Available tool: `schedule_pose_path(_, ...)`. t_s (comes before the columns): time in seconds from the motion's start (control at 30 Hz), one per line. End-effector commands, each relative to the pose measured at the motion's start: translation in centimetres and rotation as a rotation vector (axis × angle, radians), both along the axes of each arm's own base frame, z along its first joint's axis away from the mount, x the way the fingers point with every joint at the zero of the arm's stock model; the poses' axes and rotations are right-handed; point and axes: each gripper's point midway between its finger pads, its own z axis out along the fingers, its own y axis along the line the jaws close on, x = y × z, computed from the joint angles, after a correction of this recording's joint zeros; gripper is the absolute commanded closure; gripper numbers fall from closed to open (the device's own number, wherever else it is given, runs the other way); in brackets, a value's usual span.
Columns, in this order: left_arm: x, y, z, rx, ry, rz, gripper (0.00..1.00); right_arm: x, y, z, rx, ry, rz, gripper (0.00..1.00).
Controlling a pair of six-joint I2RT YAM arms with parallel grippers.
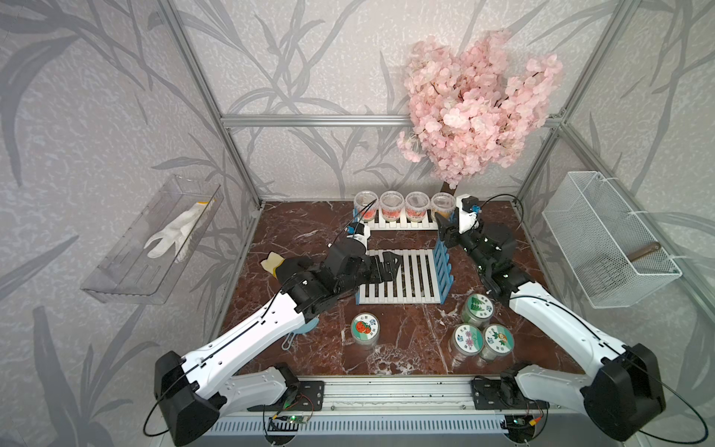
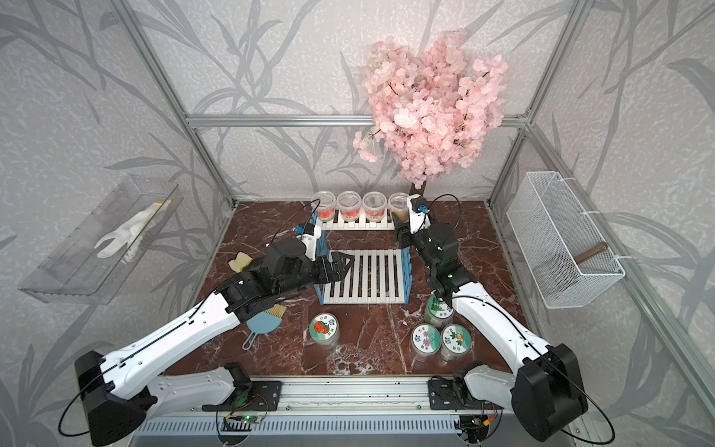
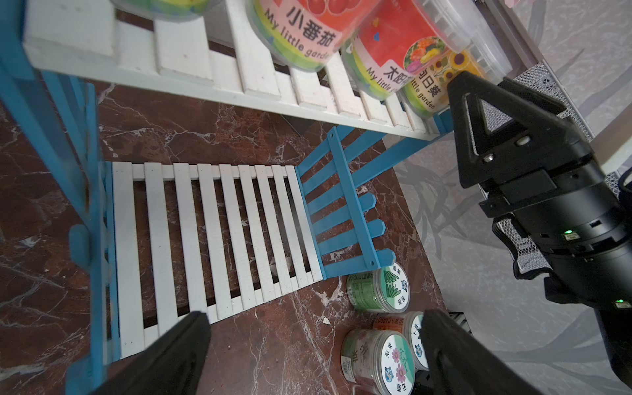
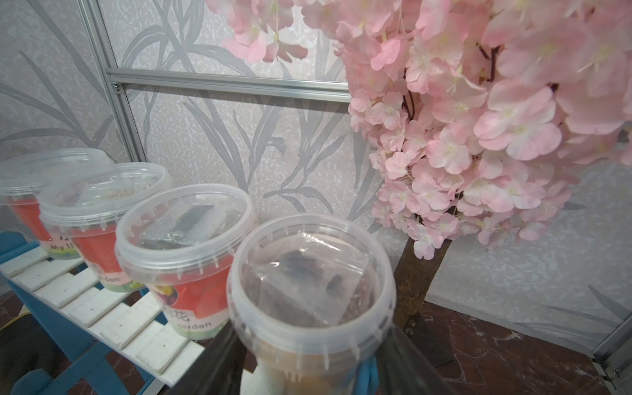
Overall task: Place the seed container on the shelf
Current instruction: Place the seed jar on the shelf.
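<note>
Seed container (image 4: 311, 284): upright, long axis vertical, clear lid up.
Place: right end of the shelf's (image 1: 443, 271) upper board (image 1: 390, 226), just beside three other tubs (image 4: 184, 236) (one row).
Base: hidden; resting or lifted, cannot tell.
Right gripper (image 4: 309, 366): clamped on the container's lower body.
Left gripper (image 1: 389, 267): jaws wide, empty, above the lower board (image 1: 398, 298).

Base of seed container (image 4: 313, 290) beyond right wrist view's edge; shelf (image 3: 58, 143) side frame a blur in left wrist view.
</note>
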Motion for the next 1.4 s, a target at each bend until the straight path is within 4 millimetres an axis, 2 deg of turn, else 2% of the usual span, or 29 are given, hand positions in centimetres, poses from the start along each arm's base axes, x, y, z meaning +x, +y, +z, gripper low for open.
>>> schedule_pose_path(0.0, 0.0, 0.3, 0.2, 0.004, -0.004, 0.003, 0.0, -0.2, -0.6, 1.0, 0.007, -0.024, -0.019, 0.38)
schedule_pose_path(0.3, -0.1, -0.2, 0.1, 0.0, -0.003, -0.021, 0.0, -2.8, -0.9, 0.0, 0.005, 0.066, 0.04, 0.29)
schedule_pose_path(0.43, -0.1, -0.4, 0.3, 0.0, -0.016, -0.038, 0.0, -4.4, -2.7, 0.3, 0.059, 0.106, 0.019, 0.3)
schedule_pose_path(0.6, -0.2, -0.6, 0.4, 0.007, -0.043, -0.057, 0.0, -5.2, -5.8, 1.2, 0.223, 0.197, -0.004, 0.32)
schedule_pose_path(0.77, -0.1, -0.4, 0.6, 0.021, -0.076, -0.065, 0.0, -5.8, -4.3, 1.6, 0.287, 0.265, 0.125, 0.35)
schedule_pose_path(1.03, -0.1, 0.2, 0.9, 0.072, -0.135, -0.084, 0.0, -4.4, -4.1, 2.8, 0.285, 0.256, 0.118, 0.43)
schedule_pose_path(1.17, 0.0, 0.1, 0.9, 0.096, -0.163, -0.101, 0.0, -4.2, -3.4, 2.4, 0.249, 0.285, 0.157, 0.42)
schedule_pose_path(1.37, 0.1, 0.4, 1.1, 0.137, -0.198, -0.11, 0.0, -3.6, -3.3, 1.8, 0.197, 0.297, 0.155, 0.4)
